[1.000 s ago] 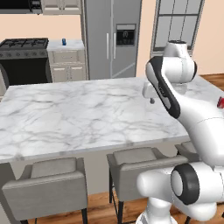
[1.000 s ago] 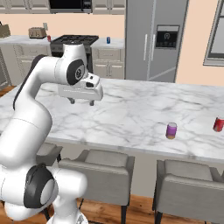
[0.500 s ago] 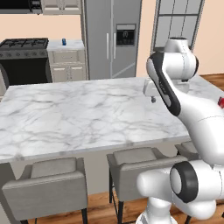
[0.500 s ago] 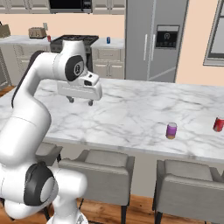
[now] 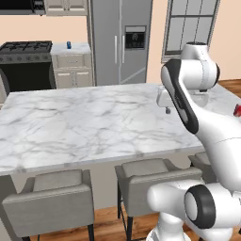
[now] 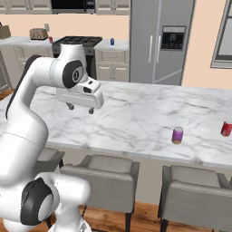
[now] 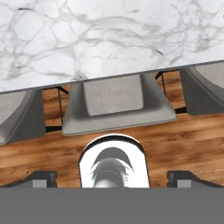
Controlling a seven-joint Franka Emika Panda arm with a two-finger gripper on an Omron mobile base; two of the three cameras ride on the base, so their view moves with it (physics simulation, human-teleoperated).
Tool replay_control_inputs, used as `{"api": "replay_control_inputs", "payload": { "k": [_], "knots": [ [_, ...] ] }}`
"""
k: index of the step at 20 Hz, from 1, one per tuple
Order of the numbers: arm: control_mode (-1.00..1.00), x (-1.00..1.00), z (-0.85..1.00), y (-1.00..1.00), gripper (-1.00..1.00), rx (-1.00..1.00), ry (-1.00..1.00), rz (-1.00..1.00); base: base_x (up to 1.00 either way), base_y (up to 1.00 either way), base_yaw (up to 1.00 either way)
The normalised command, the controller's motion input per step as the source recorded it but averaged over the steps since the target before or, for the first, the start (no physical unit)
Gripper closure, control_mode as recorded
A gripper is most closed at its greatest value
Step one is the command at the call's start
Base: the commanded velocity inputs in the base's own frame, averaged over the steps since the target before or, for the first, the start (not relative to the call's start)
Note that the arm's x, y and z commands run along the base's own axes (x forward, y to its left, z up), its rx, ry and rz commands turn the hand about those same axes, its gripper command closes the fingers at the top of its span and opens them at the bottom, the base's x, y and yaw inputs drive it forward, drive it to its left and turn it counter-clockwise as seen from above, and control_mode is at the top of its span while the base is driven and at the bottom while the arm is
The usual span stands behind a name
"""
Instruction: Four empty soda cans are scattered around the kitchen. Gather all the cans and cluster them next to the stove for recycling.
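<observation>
Purple can (image 6: 177,135) upright on the marble island (image 6: 136,118), near its front edge, right of centre. Red can (image 6: 225,128) upright further right on the same top, well apart from the purple one; a sliver of red (image 5: 237,110) also at the right edge of the left base view, past the arm. Blue can (image 6: 112,41) far back on the counter just right of the stove (image 6: 78,41); seen too as a small blue dot (image 5: 68,45) on the counter (image 5: 70,49) beside the stove (image 5: 26,47). Fourth can not made out.

Gripper (image 6: 80,108) hanging above the island's left part, fingers pointing down, spread wide apart, holding nothing, well away from every can. In the hand view, finger tips (image 7: 41,178) at opposite lower corners, island edge above, grey chairs (image 7: 114,103) on wood floor (image 7: 175,135) below.

Fridge (image 6: 161,41) behind the island, toaster (image 6: 38,33) on the counter left of the stove.
</observation>
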Motion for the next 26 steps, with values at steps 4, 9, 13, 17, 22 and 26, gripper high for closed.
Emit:
{"api": "replay_control_inputs", "payload": {
  "k": [4, 9, 13, 17, 22, 26],
  "knots": [
    [-1.0, -0.08, 0.0, 0.0, -1.0, 0.0, 0.0, -0.03, 0.0, 0.0, 0.0],
    [-1.0, 0.0, 0.0, 0.0, -1.0, 0.0, 0.0, -0.01, 0.0, 0.0, 0.0],
    [-1.0, 0.0, 0.0, 0.0, -1.0, 0.0, 0.0, 0.0, 0.0, 0.0, 0.0],
    [-1.0, 0.0, 0.0, 0.0, -1.0, 0.0, 0.0, 0.0, 0.0, 0.0, 0.0],
    [1.0, 0.0, 0.0, 0.0, -1.0, 0.0, 0.0, 0.0, 0.0, 0.0, 0.0],
    [1.0, 0.0, 0.0, 0.0, -1.0, 0.0, 0.0, 0.0, -0.06, -0.31, 0.01]
  ]
}}
